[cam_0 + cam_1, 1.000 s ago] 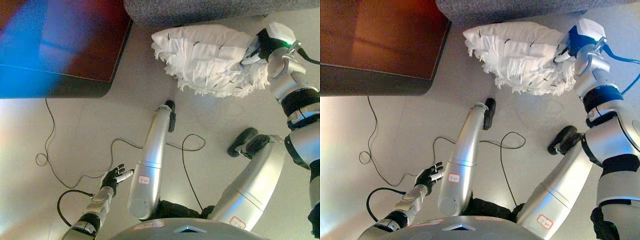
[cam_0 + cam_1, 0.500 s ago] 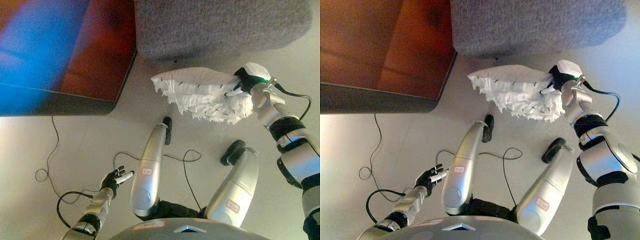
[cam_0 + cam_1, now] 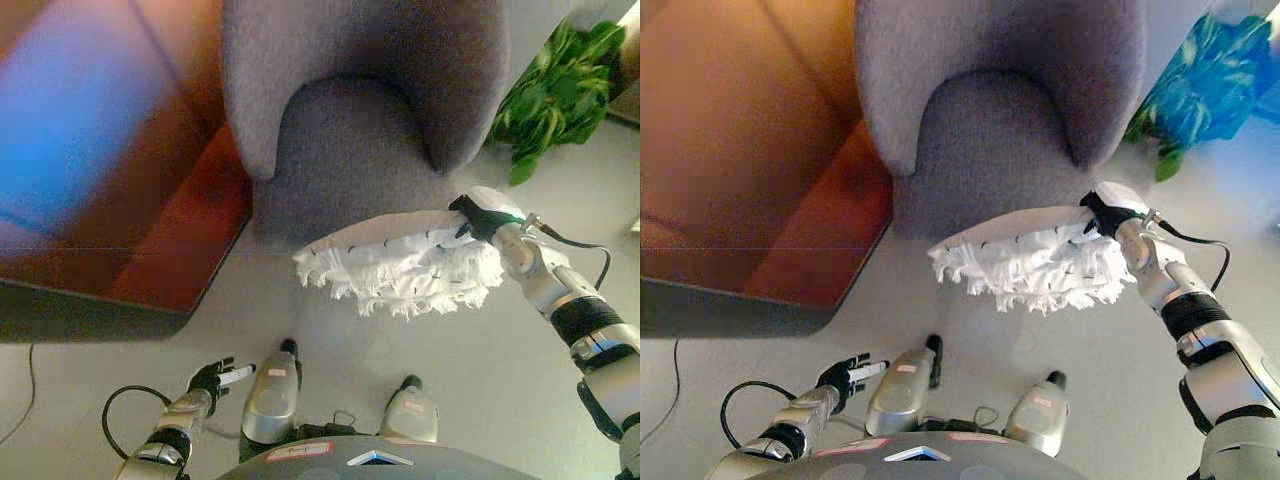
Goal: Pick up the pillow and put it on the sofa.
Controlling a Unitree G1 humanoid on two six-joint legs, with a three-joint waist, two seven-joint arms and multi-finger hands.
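A white pillow (image 3: 400, 262) with a shaggy fringe and small dark flecks hangs in the air, just in front of the grey sofa's seat (image 3: 355, 150). My right hand (image 3: 478, 215) is shut on the pillow's right end, and the arm reaches in from the lower right. The pillow's left end droops free above the floor. The sofa (image 3: 990, 110) is a rounded grey armchair with a curved back and two arms. My left hand (image 3: 213, 376) hangs low at the lower left, fingers straight and holding nothing.
A dark reddish-brown table (image 3: 130, 200) fills the left side, close beside the sofa's left arm. A green leafy plant (image 3: 555, 95) stands at the upper right, beside the sofa. Pale floor (image 3: 470, 350) stretches in front of the sofa.
The camera has tilted up, bringing the whole sofa and the plant into view. My right hand has lifted the pillow off the floor to the level of the sofa's seat front.
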